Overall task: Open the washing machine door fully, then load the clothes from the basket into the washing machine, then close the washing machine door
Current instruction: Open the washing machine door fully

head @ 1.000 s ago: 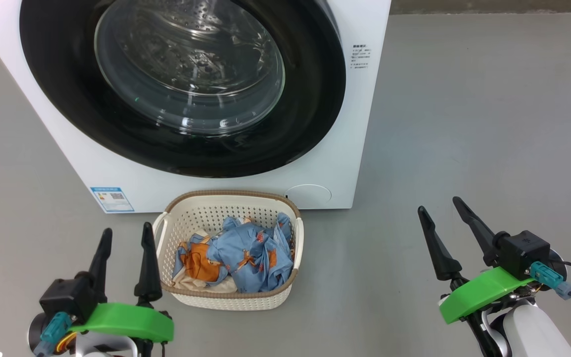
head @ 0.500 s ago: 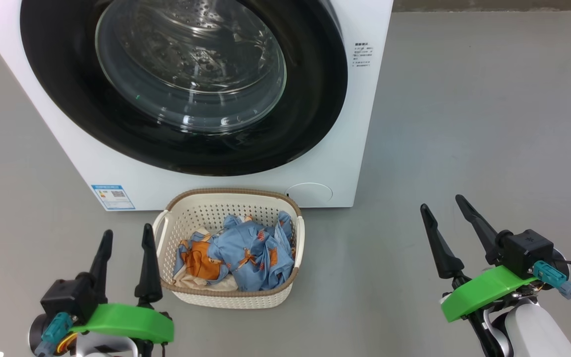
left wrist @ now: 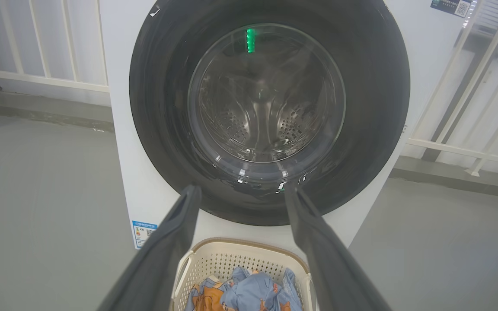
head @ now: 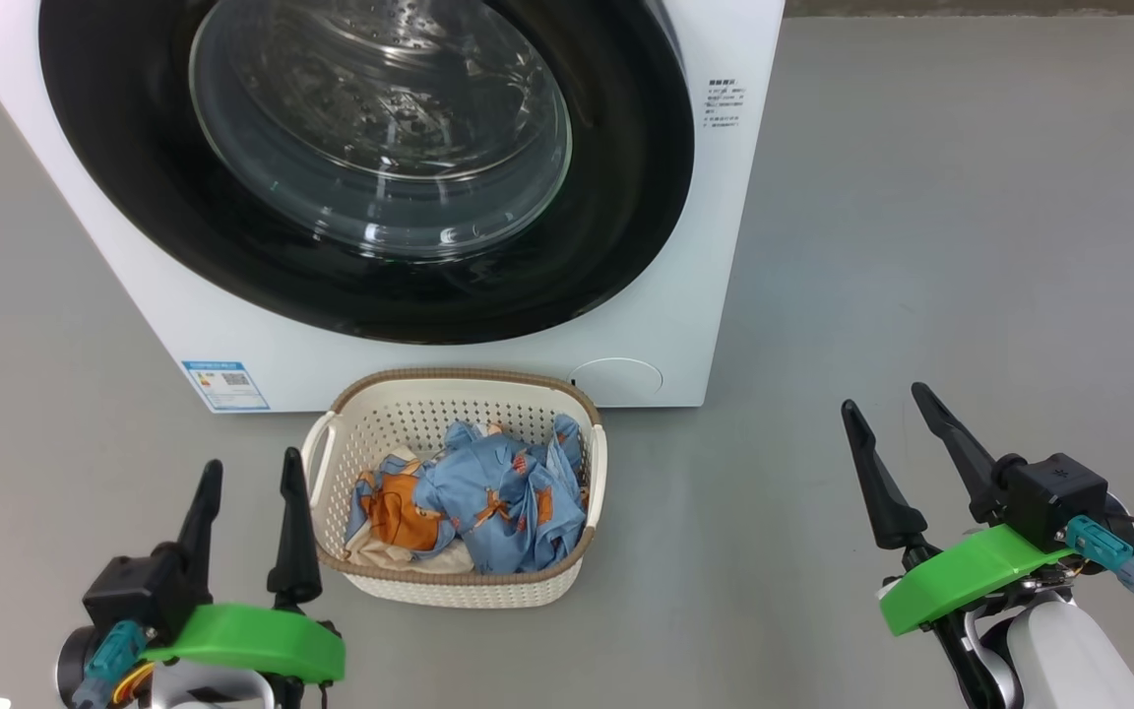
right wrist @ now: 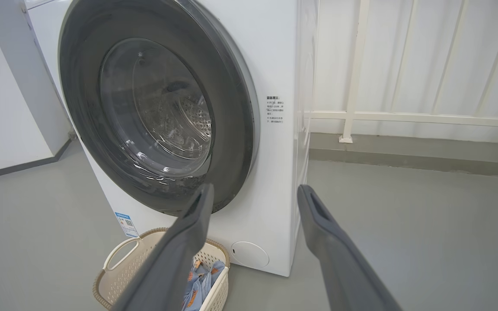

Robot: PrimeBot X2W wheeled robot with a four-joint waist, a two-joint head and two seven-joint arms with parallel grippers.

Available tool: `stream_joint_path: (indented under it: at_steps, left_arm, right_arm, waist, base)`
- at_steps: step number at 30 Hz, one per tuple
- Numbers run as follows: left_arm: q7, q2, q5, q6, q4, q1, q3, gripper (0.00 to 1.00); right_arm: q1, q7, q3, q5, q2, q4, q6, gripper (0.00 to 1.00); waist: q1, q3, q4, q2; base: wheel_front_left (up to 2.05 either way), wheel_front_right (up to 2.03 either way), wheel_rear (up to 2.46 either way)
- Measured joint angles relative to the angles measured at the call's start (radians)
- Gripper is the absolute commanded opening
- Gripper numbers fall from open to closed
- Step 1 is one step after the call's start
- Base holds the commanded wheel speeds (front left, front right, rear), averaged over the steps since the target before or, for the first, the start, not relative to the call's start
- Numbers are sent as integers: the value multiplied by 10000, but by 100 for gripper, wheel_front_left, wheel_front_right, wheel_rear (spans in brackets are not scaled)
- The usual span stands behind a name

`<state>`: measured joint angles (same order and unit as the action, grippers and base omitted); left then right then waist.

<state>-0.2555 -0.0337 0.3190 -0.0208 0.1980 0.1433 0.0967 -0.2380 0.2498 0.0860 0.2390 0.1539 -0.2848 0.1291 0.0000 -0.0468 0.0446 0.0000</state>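
The white washing machine [head: 685, 295] stands ahead with its black-rimmed glass door [head: 380, 128] shut flat against the front; the door [left wrist: 270, 103] and the steel drum behind its glass also show in the left wrist view, and the door [right wrist: 158, 116] in the right wrist view. On the floor before it sits the cream basket [head: 454, 586], holding blue bear-print clothes [head: 488, 497] over a cream piece. My left gripper [head: 250, 471] hovers open just left of the basket, empty. Far to the right, my right gripper [head: 886, 404] is open and empty above bare floor.
Grey floor [head: 921, 246] spreads wide to the right of the machine. A white railing [right wrist: 404, 116] and pale wall run behind and beside it. A blue label [head: 224, 384] marks the machine's lower left corner, and a round cap [head: 616, 379] its lower right.
The head view has shifted slightly: machine and basket sit a little higher and the right gripper a touch further right and up. Both grippers stay open.
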Motion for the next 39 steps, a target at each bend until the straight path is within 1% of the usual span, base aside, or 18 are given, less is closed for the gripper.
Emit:
stream_joint_path:
  at_steps: [6, 9, 24, 26, 27, 28, 29, 31, 39]
  left_arm:
    - [0, 0, -59, 4, 71, 13, -4, 100]
    - [0, 0, -59, 77, 75, 58, 6, 100]
    - [0, 2, -79, 104, 75, 297, 201, 100]
    - [0, 4, -90, 73, 77, 311, 234, 100]
    - [0, 2, -92, 61, 77, 326, 230, 100]
    - [0, 2, -92, 61, 81, 359, 228, 100]
    - [0, 2, -92, 61, 81, 410, 221, 100]
    - [0, 2, -92, 59, 75, 500, 217, 100]
    - [0, 4, -84, 31, -4, 731, 267, 100]
  right_arm:
    - [0, 0, -61, 0, -23, 36, 2, 100]
    - [-22, 0, -46, 0, 0, 31, 0, 100]
    - [-1011, 2, 8, 234, 506, -77, 0, 100]
    - [-1208, 2, -29, 368, 593, -81, 2, 83]
    - [-1312, 2, -54, 556, 637, -84, 0, 58]
    - [-1408, 2, -73, 704, 692, -84, 2, 44]
    - [-1510, 2, -100, 792, 740, -86, 2, 32]
    - [-1723, 2, -140, 892, 849, -109, 2, 0]
    - [-2624, 4, -393, 2109, 1306, -416, 0, 0]
  waist:
    - [0, -81, 44, 0]
    - [0, -148, 77, 0]
    - [0, -617, 255, 0]
    - [0, -727, 292, 0]
    - [0, -786, 314, 0]
    - [0, -845, 337, 0]
    - [0, -903, 361, 0]
    - [0, -1027, 411, 0]
    - [0, -1526, 620, 0]
  base:
    - [0, 0, 0]
    - [0, 0, 0]
    - [0, 0, 0]
    - [0, 0, 0]
    - [0, 0, 0]
    - [0, 0, 0]
    - [0, 0, 0]
    - [0, 0, 0]
    - [0, 0, 0]
